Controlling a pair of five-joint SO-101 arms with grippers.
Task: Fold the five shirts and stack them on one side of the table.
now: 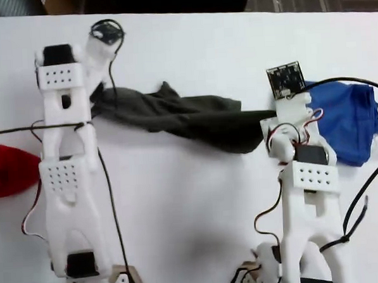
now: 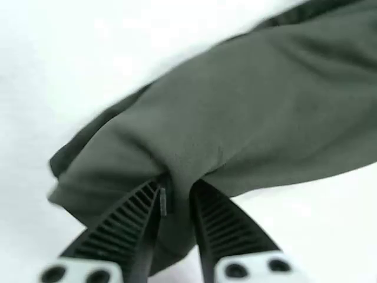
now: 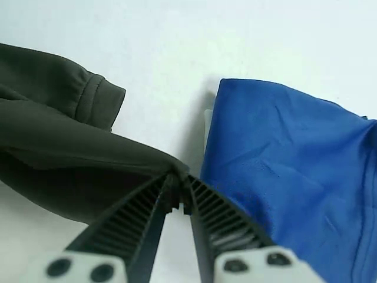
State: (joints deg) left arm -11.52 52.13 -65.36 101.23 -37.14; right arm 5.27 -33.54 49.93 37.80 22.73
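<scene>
High view: the white table (image 1: 198, 198) is being shared by three shirts and both arms. The dark grey shirt (image 1: 188, 119), the largest piece, is being held stretched across the middle of the table between the two arms, its cloth bunched and wrinkled along the span. The blue shirt (image 1: 350, 123) is being seen crumpled near the table's right edge, just beside the right arm. The red shirt (image 1: 6, 170) is being cut off by the frame at the left edge, near the left arm. In the left wrist view, a fold of the dark grey shirt is being pinched by the left gripper (image 2: 177, 187), its jaws nearly together with cloth between them. In the right wrist view, another edge of the same shirt is being clenched by the right gripper (image 3: 177, 181), just beside the blue shirt.
</scene>
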